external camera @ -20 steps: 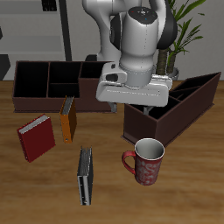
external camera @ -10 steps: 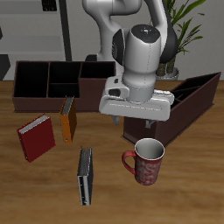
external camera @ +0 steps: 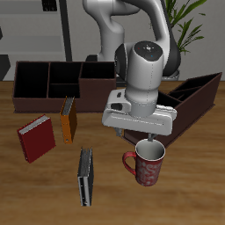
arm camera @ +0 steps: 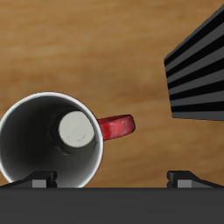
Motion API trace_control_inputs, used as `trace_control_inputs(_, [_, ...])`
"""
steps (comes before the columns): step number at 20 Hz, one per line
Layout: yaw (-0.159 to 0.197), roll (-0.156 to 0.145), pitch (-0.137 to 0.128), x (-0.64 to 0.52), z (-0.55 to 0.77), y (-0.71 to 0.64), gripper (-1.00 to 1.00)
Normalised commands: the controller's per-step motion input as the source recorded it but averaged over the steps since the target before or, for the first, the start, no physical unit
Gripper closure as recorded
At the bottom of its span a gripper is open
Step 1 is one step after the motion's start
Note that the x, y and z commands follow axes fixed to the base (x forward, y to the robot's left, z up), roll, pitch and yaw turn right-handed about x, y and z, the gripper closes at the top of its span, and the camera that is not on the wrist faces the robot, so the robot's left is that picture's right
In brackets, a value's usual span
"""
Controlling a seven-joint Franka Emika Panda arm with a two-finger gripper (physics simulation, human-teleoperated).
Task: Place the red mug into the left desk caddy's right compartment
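The red mug (external camera: 147, 163) stands upright near the table's front edge, its handle toward the books. It also shows in the wrist view (arm camera: 52, 144), pale inside, with its red handle (arm camera: 116, 127) sticking out. My gripper (external camera: 146, 140) hangs open just above the mug's rim; in the wrist view (arm camera: 112, 179) both fingertips (arm camera: 39, 179) are spread wide, with nothing between them. The right desk caddy (external camera: 195, 95) lies just behind the mug, its walls sloping up toward the back. Its compartment at the low end is mostly hidden behind my gripper. A corner of the dark book shows in the wrist view.
A level-topped dark-brown box (external camera: 51, 79) stands at the back. A red book (external camera: 36, 138), an orange book (external camera: 68, 119) and a dark book (external camera: 85, 176) lie on the table beside the mug. A potted plant (external camera: 180, 31) stands behind the caddy.
My gripper has moved forward and down, from over the caddy's low end to just above the mug. The mug and the books have not moved.
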Motion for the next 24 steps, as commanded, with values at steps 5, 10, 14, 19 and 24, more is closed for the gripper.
trace_control_inputs(5, [-0.001, 0.021, 0.040, 0.09, -0.30, 0.12, -1.00])
trace_control_inputs(10, [-0.017, 0.009, 0.049, 0.10, -0.35, 0.07, -1.00])
trace_control_inputs(14, [-0.032, 0.031, 0.047, 0.00, -0.26, 0.06, 1.00])
trace_control_inputs(19, [-0.011, 0.017, 0.017, -0.06, -0.06, 0.05, 1.00])
trace_control_inputs(24, [-0.015, 0.003, 0.000, -0.03, 0.11, 0.01, 1.00])
